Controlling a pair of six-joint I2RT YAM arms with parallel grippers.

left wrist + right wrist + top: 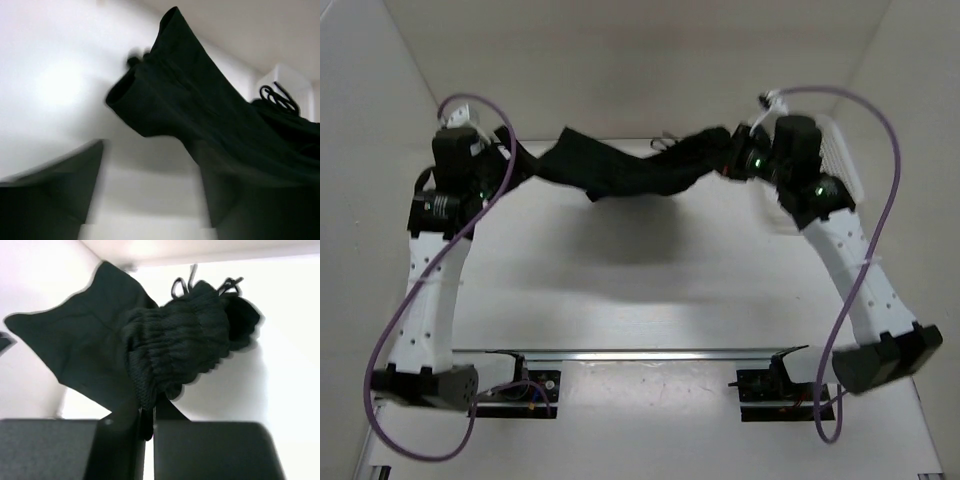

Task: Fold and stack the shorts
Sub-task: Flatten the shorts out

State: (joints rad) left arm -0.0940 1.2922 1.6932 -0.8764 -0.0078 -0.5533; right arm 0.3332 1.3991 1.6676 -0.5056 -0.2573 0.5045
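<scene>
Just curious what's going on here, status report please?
Right end effector shut on shorts. Left end effector open, shorts just beyond it. Shorts aloft, bunched. Nothing blocking.

Black shorts [620,170] hang bunched and sagging above the surface [640,290] toward 12 o'clock, ribbed waistband [175,350] toward 1 o'clock.

White bench [650,290], matte. Soft shadow on it below span between left gripper [512,160] and right gripper [733,158]. Metal rail [650,354] lies well short of both, at near edge.
</scene>
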